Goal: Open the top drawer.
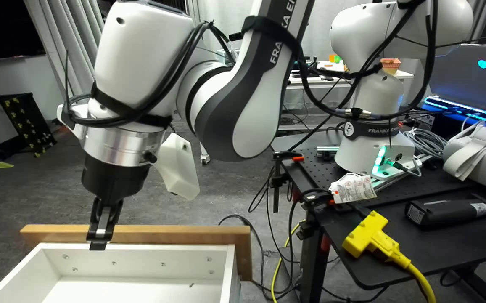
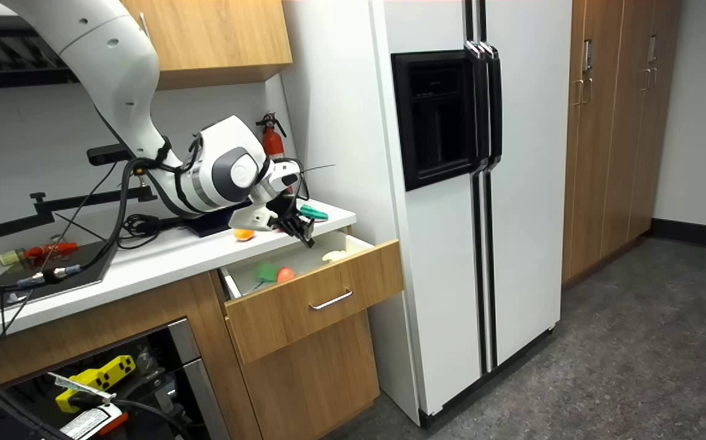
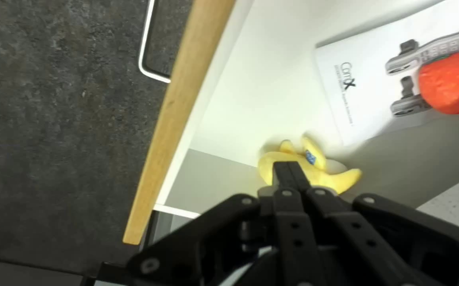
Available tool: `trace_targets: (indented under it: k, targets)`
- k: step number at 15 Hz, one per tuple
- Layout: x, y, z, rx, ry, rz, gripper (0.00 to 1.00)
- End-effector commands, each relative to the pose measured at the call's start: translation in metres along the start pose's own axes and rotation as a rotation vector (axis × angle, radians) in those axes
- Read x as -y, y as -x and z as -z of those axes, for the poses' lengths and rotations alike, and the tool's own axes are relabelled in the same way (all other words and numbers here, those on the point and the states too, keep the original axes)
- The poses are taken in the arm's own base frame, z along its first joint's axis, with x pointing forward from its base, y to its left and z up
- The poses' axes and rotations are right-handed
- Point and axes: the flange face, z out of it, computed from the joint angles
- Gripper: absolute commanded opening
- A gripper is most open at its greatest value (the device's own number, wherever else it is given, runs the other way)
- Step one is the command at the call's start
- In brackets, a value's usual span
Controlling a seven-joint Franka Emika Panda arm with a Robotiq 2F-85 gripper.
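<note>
A single robot arm (image 1: 254, 122) extends over one top drawer (image 2: 298, 302), which stands pulled out, its contents tallied left to right in an exterior view: one green item (image 2: 266, 271), one red object (image 2: 286, 274) and one yellow banana-shaped toy (image 2: 333, 256). The wrist view adds one printed sheet (image 3: 372, 91) on the drawer's floor, with the red object over part of it; one metal handle (image 2: 331, 300) crosses the drawer's wooden front (image 1: 163, 233). The drawer lies directly beneath the black gripper (image 1: 98, 244), which is clenched over the drawer's interior, on the inner side of that front; whether it touches the toy cannot be told. Around the drawer, left to right, are one dark cooktop (image 2: 88, 253) well off its left end, one round orange item (image 2: 243, 234) on the counter (image 2: 157, 260) behind its left half, one red fire extinguisher (image 2: 273, 145) farther behind, one teal item (image 2: 313, 212) on the counter behind its right half, and one white refrigerator (image 2: 438, 263) just beside its right end, standing in the way on that side, with tall wooden cabinets (image 2: 609, 134) well to the drawer's right.
</note>
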Motion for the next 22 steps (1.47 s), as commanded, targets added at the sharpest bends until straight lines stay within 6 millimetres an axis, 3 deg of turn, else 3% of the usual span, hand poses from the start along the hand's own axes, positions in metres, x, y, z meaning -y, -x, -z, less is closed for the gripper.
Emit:
trace_targets:
  k: [1, 4, 8, 12, 17, 22]
  targets:
    - [0.003, -0.005, -0.009, 0.015, -0.072, -0.011, 0.00]
    - [-0.016, -0.002, -0.035, 0.063, -0.093, -0.038, 0.00]
    - [-0.061, 0.000, -0.067, 0.126, -0.072, -0.062, 0.00]
    - [-0.095, -0.001, -0.083, 0.184, -0.023, -0.080, 0.00]
    - [-0.149, 0.006, -0.072, 0.204, 0.090, -0.158, 0.00]
    - [-0.190, 0.030, -0.059, 0.219, 0.222, -0.259, 0.00]
